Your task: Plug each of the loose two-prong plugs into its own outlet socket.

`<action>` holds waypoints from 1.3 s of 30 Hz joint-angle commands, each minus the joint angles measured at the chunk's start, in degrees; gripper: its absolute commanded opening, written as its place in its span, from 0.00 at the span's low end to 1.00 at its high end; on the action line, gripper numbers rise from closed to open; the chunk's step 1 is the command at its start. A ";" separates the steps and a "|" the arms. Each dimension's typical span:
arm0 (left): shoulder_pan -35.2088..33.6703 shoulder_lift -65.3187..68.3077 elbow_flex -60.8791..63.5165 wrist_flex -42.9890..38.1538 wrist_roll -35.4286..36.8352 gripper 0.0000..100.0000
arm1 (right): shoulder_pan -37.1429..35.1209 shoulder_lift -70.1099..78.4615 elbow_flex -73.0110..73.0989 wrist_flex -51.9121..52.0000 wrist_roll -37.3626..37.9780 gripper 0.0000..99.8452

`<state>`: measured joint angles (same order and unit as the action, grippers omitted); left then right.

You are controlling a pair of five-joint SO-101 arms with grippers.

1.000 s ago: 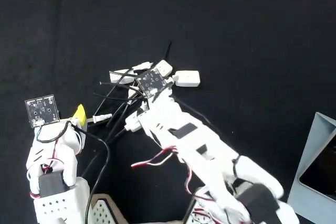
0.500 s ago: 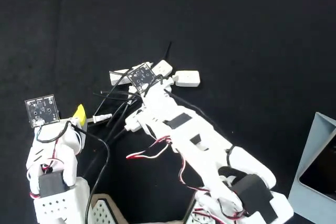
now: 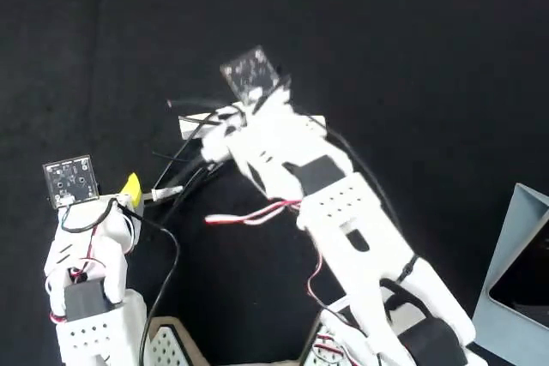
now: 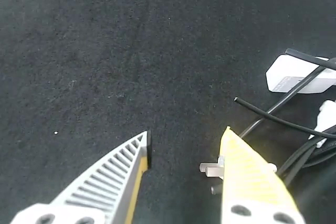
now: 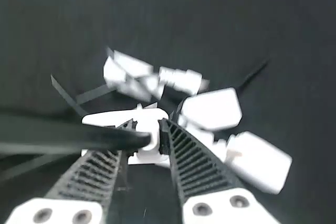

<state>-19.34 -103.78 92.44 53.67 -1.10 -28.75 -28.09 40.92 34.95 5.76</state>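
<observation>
Right gripper [image 5: 146, 125]: jaws narrow, closed on white plug [image 5: 105, 120] at edge of outlet pile [image 5: 211, 107]. Step judged: plug already in an outlet, which is lifted along with it. Next move: right jaws to open and let go of plug with its outlet. Left gripper [image 4: 186, 134]: spread wide, well apart from pile, prongs of second plug [image 4: 210, 170] just beside yellow finger [image 4: 247, 177].

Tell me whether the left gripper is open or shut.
Open: the left gripper has its fingers wide apart, clamping nothing.

Black table [image 3: 429, 57] bears tangled black cables [image 4: 262, 109] and white plugs [image 3: 163, 194].
</observation>
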 commanded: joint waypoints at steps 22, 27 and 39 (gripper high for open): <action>-0.22 -0.44 0.22 -1.23 -0.53 0.22 | 9.85 48.22 -40.31 -18.37 -7.47 0.15; -0.22 -0.44 0.22 -1.14 -0.53 0.22 | 8.97 50.07 -44.97 -9.05 -7.56 0.35; -0.13 -0.44 0.22 -1.05 -0.62 0.22 | 2.55 35.47 -45.14 24.53 -1.85 0.35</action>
<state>-19.34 -103.78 93.32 53.67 -1.10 -25.05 12.44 -1.19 52.62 0.48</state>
